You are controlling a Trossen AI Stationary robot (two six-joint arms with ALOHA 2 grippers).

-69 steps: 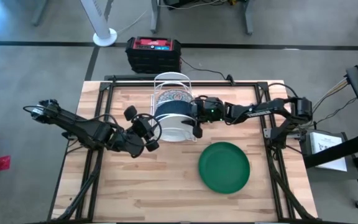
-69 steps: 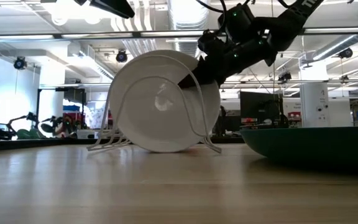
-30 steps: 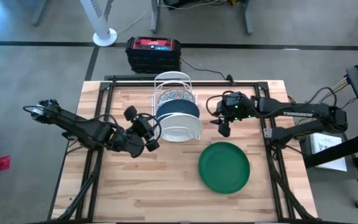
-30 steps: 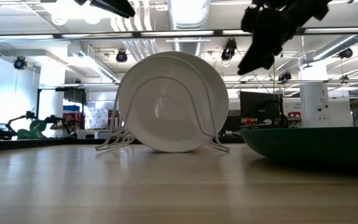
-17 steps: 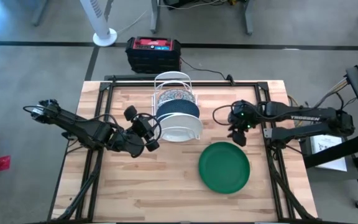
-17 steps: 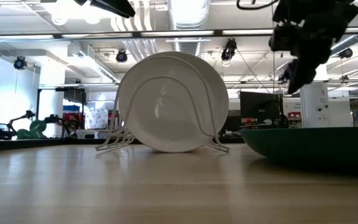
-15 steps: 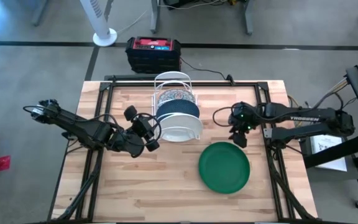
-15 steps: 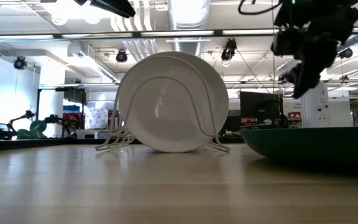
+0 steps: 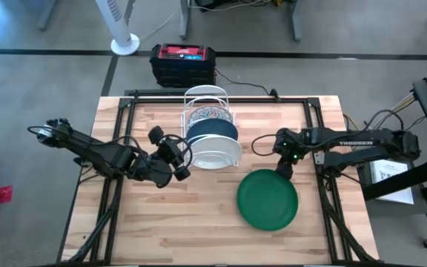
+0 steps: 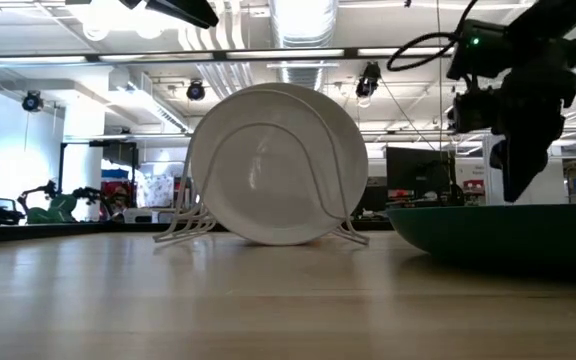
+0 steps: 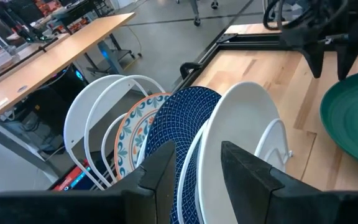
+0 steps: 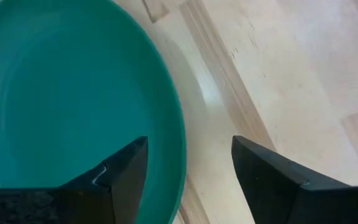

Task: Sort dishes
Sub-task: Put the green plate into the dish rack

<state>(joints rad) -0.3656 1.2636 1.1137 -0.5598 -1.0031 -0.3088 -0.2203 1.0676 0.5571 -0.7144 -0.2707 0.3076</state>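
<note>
While the green dish [image 9: 267,199] lies flat on the bench [image 9: 199,230], the right end effector [image 9: 283,169] hangs just over its far rim, on the side nearer the rack [image 9: 204,96]. Its two fingers [image 12: 120,168] stand wide apart, with the rim of the green dish running between them and nothing held. So the dish lies right below and a little toward the front of the bench from this end effector. The dish is round, so it has no long side; only the rim edge matters for a grab. The right arm is much nearer to it than the left. The left end effector [image 9: 170,159] waits just beside the rack on the other side, well apart from the green dish; its fingers [image 11: 247,171] look a bit apart and hold nothing. The plain white dish [image 9: 217,152], the blue dish [image 9: 211,130] and the flowered dish [image 9: 208,113] stand upright in the rack. I think the green one is the only dish left to put away.
</note>
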